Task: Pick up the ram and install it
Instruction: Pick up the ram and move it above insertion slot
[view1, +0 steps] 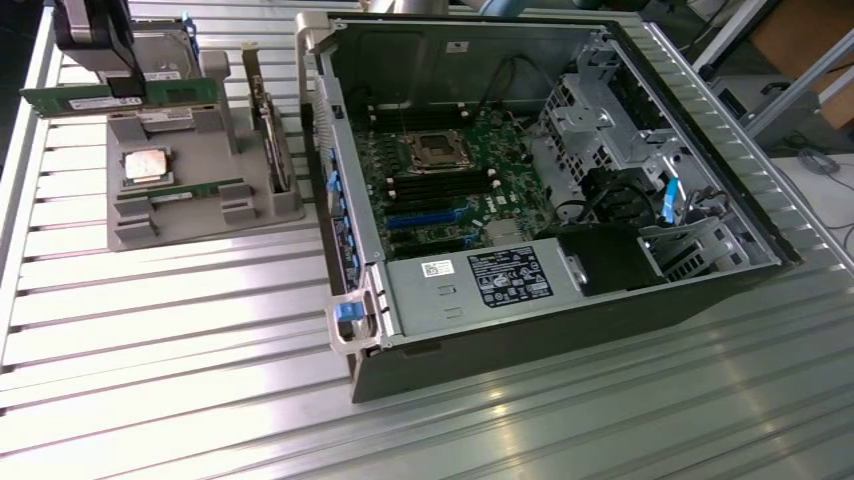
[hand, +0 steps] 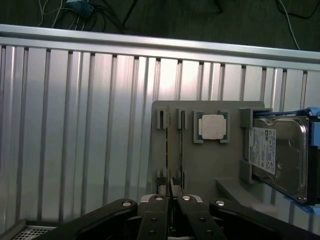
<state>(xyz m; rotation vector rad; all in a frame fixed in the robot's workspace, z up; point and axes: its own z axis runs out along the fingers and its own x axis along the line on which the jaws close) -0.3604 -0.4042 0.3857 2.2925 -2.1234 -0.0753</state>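
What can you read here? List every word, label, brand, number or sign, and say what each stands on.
No text is clear enough to quote.
Black label on the power supply: print too small to read.
White sticker beside that label: blurred.
White label on the hard drive: too small to read.
White label on the ram, held in the gripper: blurred.
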